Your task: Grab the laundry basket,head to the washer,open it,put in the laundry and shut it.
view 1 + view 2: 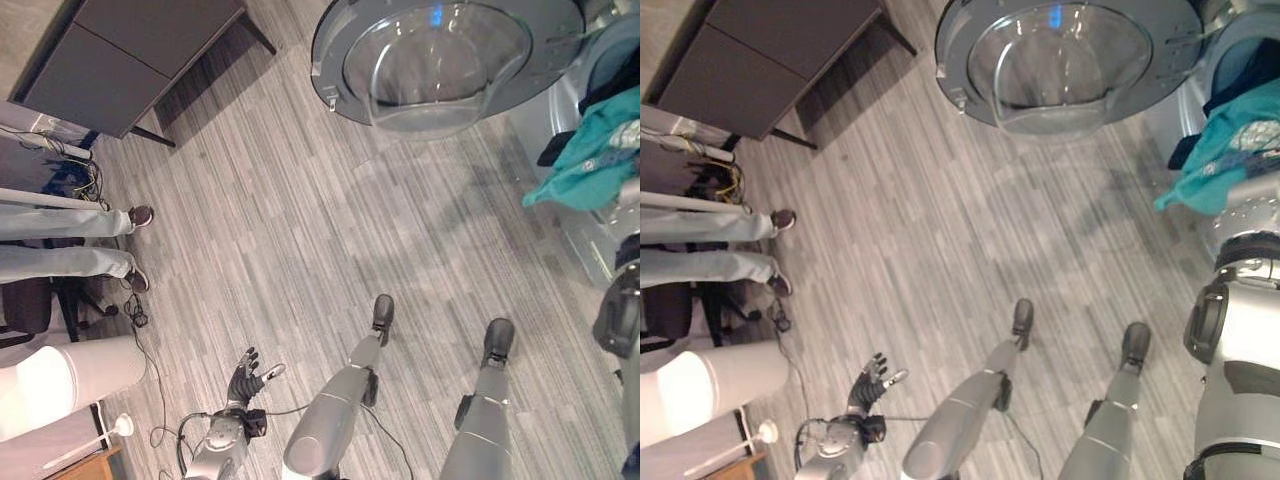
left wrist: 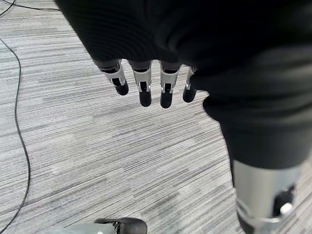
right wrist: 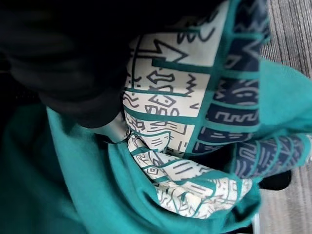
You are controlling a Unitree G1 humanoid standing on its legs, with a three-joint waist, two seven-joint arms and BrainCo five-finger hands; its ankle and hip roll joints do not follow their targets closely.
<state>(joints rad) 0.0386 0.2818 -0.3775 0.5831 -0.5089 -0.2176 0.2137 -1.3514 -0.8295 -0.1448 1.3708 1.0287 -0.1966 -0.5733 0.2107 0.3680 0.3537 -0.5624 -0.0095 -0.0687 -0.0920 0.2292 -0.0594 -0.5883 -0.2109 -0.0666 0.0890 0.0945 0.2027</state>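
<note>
The washer's round door [image 1: 445, 60] stands swung open at the top of the eye views, its glass bowl facing me. To its right is the washer's opening [image 1: 612, 60], with teal laundry [image 1: 590, 165] and a dark garment [image 1: 560, 148] hanging out over its lower rim. My right arm reaches up to that cloth. In the right wrist view my right hand [image 3: 73, 63] is buried in the teal and patterned laundry [image 3: 195, 126]. My left hand [image 1: 245, 378] hangs low at the lower left, open, its straight fingers [image 2: 145, 92] over bare floor.
A dark cabinet [image 1: 130, 60] on legs stands at the upper left. A person stands at the left edge, feet on the floor, with a chair base [image 1: 85, 300] and loose cables [image 1: 70, 175] nearby. A white cylinder [image 1: 70, 385] is at the lower left.
</note>
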